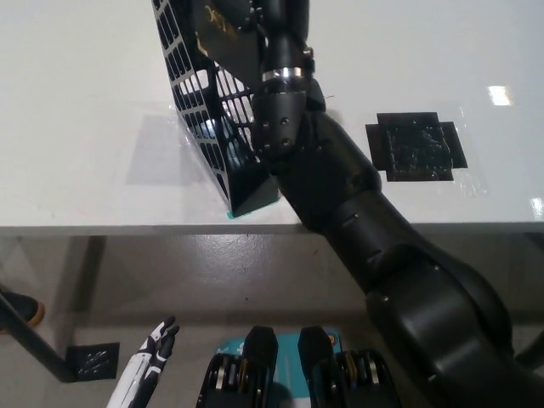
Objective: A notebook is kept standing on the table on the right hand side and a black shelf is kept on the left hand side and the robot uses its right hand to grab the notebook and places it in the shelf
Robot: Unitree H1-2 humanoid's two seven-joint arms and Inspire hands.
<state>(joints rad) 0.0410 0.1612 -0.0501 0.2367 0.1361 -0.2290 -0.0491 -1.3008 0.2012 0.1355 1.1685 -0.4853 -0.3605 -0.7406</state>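
Head view: right hand (270, 19), upper centre, grasps notebook (223, 38) over shelf (212, 110); stiff, dark cover, best held by its edge. Left hand (153, 347) open, lower left.

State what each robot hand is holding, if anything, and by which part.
The right hand grips the notebook near its top edge, over the black shelf; exact finger placement is hidden. The left hand holds nothing.

The black mesh shelf (212, 119) blocks the table's (76, 110) middle; the black right arm (340, 195) crosses beside it. Bare tabletop lies left.
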